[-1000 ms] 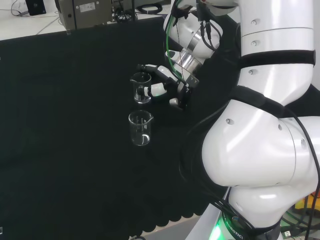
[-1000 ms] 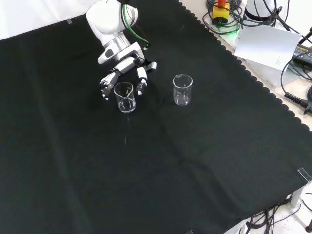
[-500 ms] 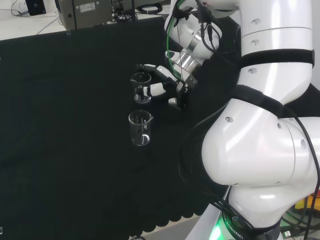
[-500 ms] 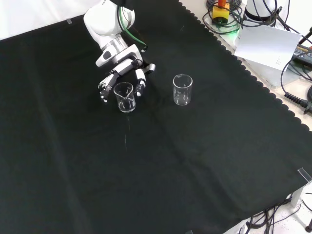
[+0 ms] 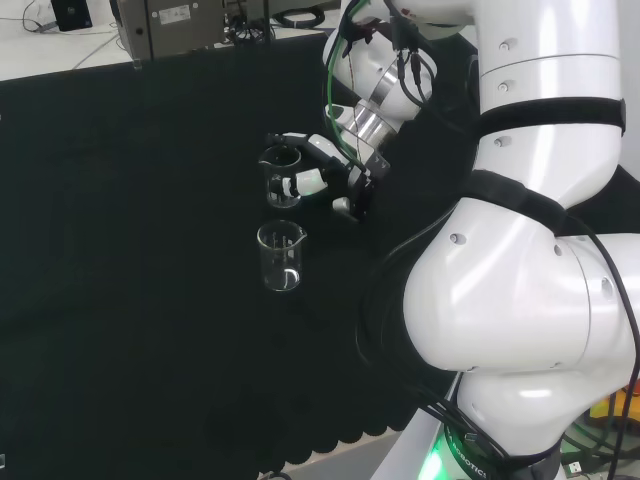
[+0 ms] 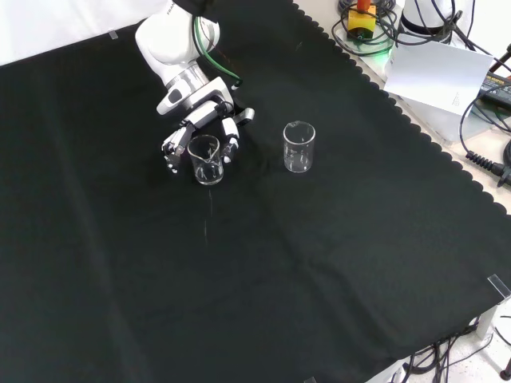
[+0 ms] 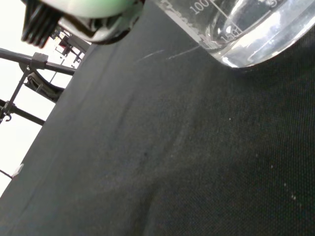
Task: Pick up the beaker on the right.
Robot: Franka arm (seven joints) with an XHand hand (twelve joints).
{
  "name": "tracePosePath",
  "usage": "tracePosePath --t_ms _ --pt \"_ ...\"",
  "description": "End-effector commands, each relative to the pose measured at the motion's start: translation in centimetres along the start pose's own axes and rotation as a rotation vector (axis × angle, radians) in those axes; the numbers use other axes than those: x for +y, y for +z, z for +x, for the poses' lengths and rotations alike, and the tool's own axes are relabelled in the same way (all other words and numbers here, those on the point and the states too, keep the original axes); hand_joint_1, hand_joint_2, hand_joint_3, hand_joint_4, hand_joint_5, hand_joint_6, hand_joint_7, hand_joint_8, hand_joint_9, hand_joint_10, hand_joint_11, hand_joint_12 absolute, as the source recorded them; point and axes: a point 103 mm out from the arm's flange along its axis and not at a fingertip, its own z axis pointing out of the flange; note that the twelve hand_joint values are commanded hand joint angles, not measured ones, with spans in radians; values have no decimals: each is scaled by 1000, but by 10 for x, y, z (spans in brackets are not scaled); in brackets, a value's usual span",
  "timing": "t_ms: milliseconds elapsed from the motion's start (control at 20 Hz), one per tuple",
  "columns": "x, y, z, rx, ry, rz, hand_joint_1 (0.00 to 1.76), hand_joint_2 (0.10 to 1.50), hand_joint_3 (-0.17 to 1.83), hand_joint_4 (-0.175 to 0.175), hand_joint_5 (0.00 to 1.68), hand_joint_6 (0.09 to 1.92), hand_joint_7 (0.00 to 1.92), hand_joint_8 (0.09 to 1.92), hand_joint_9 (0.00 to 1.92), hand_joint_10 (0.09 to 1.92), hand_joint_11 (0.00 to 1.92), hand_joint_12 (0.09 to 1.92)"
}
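We observe two clear glass beakers standing upright on the black cloth (image 6: pixel 319 271), well apart from each other. In the front view, the first beaker (image 6: pixel 204 159) stands at the left and the second beaker (image 6: pixel 299 147) stands to its right. In the head view, the first beaker (image 5: pixel 281 176) is the farther one and the second beaker (image 5: pixel 280 256) is the nearer one.

We locate the hand (image 6: pixel 200 132) at the first beaker, reaching in from the far side in the front view. In that view, its fingers (image 6: pixel 170 152) come down on the left of the glass and another finger (image 6: pixel 231 147) comes down on the right, so the beaker sits between them. In the head view, the hand (image 5: pixel 325 170) lies just to the right of the first beaker (image 5: pixel 281 176), with one finger over the far rim and one white finger against the near right wall. The fingers are partly curled about the beaker; we cannot tell whether they press on the glass. The beaker's base rests on the cloth.

In the wrist view, we see the base of the first beaker (image 7: pixel 236 29) close up, with printed graduation marks, resting on the cloth (image 7: pixel 172 162). A blurred white part of the hand (image 7: pixel 83 14) shows beside it.

The second beaker stands free, with nothing touching it.
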Motion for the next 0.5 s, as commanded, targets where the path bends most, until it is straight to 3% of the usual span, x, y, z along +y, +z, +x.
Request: tracePosePath --t_ms 50,200,300,400,500 --pt "1 -2 0 24 9 -29 942 537 713 -8 591 274 331 629 478 551 65 1374" --pt "3 -3 1 27 17 -37 950 552 718 -3 619 818 421 650 568 539 142 1354" --pt "6 -4 3 15 25 -33 1022 575 732 -14 725 1040 584 736 712 576 315 1318" --pt "8 -4 5 -14 40 -41 1112 753 590 -100 910 1064 739 913 885 650 688 1146" --pt "7 -7 7 -43 58 -66 1195 841 492 -14 984 1058 940 989 1006 767 977 940"
